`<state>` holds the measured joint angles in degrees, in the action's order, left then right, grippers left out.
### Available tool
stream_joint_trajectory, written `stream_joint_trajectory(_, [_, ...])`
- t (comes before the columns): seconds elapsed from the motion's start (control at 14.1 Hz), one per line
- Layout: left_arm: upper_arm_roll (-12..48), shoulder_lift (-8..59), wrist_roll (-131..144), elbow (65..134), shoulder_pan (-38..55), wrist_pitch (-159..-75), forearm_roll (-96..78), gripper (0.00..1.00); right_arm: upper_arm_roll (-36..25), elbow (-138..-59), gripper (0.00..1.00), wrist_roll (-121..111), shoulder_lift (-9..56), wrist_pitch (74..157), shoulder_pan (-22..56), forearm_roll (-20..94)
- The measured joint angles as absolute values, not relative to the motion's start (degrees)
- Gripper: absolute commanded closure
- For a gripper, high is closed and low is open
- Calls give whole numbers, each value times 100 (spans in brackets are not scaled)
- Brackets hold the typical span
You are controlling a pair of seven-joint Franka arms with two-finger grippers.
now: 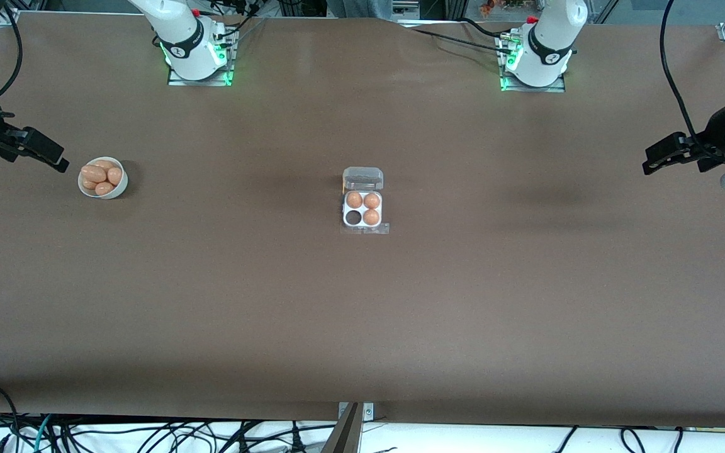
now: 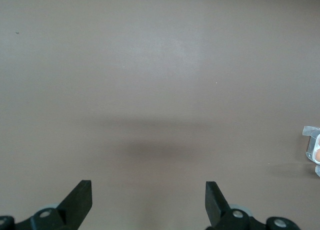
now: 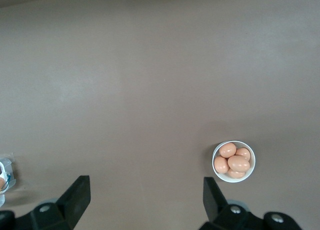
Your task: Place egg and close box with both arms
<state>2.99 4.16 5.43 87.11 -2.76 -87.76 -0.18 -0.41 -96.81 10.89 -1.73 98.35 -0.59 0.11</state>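
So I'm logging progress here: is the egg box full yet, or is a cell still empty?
Not full. The box lies open with three eggs in it; the cell nearest the front camera, toward the right arm's end, is empty.

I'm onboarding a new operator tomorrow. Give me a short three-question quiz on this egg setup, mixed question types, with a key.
1. True or false: the box has its lid shut.
2. How many cells of the box hold an egg?
A) one B) three C) four
3. Fill in: the spare eggs lie in a white ____ toward the right arm's end of the table.

Key
1. False: the lid lies open.
2. B: three filled, and the empty cell is in the row nearer to the front camera.
3. bowl. The right gripper hangs open close beside it; the left gripper waits open over bare table at the left arm's end.
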Motion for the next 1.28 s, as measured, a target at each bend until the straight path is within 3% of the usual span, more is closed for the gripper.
stream_joint_trajectory(0.64, [299, 416, 543, 8711, -276, -8776, -18, 0, -102, -9690, 0, 780, -137, 9822, -68, 11])
stream_joint_trajectory(1.28, [295, 416, 543, 8709, -279, -8776, -18, 0, -1318, -9808, 0, -1887, 905, 9491, -178, 14])
